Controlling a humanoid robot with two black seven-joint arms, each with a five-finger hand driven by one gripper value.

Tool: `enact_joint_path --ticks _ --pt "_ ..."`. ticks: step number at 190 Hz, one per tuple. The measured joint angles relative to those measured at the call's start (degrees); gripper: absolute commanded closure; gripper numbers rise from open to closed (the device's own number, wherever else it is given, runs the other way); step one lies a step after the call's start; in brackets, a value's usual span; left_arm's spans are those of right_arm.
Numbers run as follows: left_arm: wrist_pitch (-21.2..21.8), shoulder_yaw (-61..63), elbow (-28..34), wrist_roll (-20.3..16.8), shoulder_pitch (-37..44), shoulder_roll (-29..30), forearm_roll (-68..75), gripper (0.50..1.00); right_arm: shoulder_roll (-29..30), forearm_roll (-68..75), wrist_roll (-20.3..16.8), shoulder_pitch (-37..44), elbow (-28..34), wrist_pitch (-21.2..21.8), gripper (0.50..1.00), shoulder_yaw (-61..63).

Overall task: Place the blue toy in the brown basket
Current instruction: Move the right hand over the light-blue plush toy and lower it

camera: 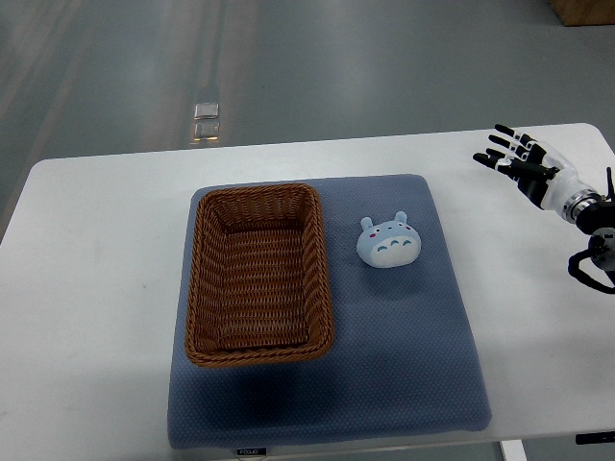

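While my right hand hovers at the frame's right edge, fingers spread and empty, the blue plush toy lies lower-left of it, just right of the brown wicker basket.

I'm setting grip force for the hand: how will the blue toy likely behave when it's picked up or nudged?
The blue toy looks like a rounded plush, so it is probably soft and light and would squash under the fingers rather than resist. Its domed shape may rock or tumble if pushed, though the textured blue mat should limit sliding. It looks unlikely to break. The right hand is open, away from it.
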Motion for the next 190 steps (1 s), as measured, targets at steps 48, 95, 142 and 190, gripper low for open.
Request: enact_joint_path --ticks 48,95,142,190 --pt "0.0 0.0 -0.2 0.0 0.0 0.0 0.0 0.5 -1.3 -2.4 0.0 1.9 0.1 1.2 0.576 -0.5" --pt "0.0 0.0 -0.3 0.0 0.0 0.0 0.0 0.5 -3.1 -8.1 0.7 3.8 1.7 4.8 0.576 -2.5" --pt "0.0 0.0 -0.2 0.0 0.0 0.0 0.0 0.5 -9.1 -12.6 1.8 11.5 5.8 8.9 0.576 -14.2" --pt "0.0 0.1 -0.4 0.0 0.0 0.0 0.0 0.5 -13.3 -19.6 3.1 24.9 12.1 12.2 0.579 -31.8"
